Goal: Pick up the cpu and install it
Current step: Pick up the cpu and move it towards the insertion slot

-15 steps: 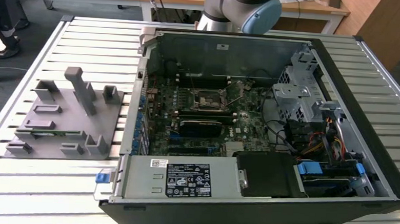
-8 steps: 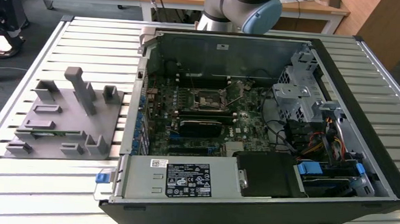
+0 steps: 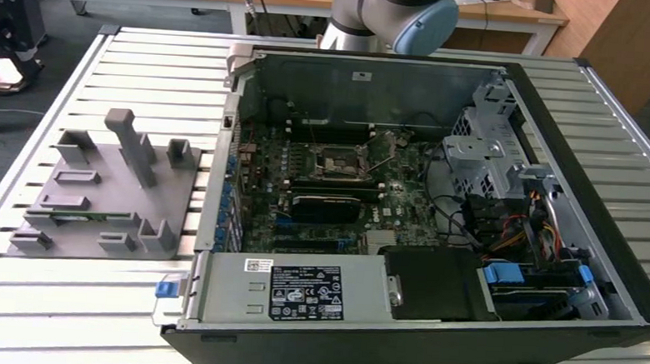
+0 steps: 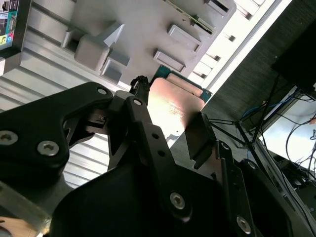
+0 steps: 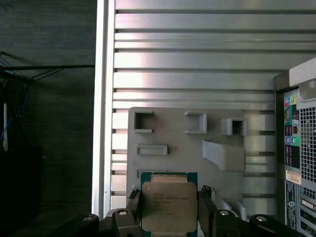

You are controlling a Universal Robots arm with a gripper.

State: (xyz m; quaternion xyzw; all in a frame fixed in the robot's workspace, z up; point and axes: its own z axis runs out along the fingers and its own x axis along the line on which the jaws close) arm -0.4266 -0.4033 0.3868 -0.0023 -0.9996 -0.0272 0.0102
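cpu (image 5: 169, 207) silvery-beige top, teal edge; fingers (image 5: 205, 207) black; tray (image 5: 187, 148) grey; table (image 5: 197, 64) ribbed silver.

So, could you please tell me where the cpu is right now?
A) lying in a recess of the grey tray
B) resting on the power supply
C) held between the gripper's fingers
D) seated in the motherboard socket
C: in the first wrist view the cpu sits clamped between the two fingers of the gripper, with the grey tray behind it.

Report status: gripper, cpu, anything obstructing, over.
Gripper shut on the cpu. Cpu held clear above the grey tray. Computer case beside tray, not touching cpu.
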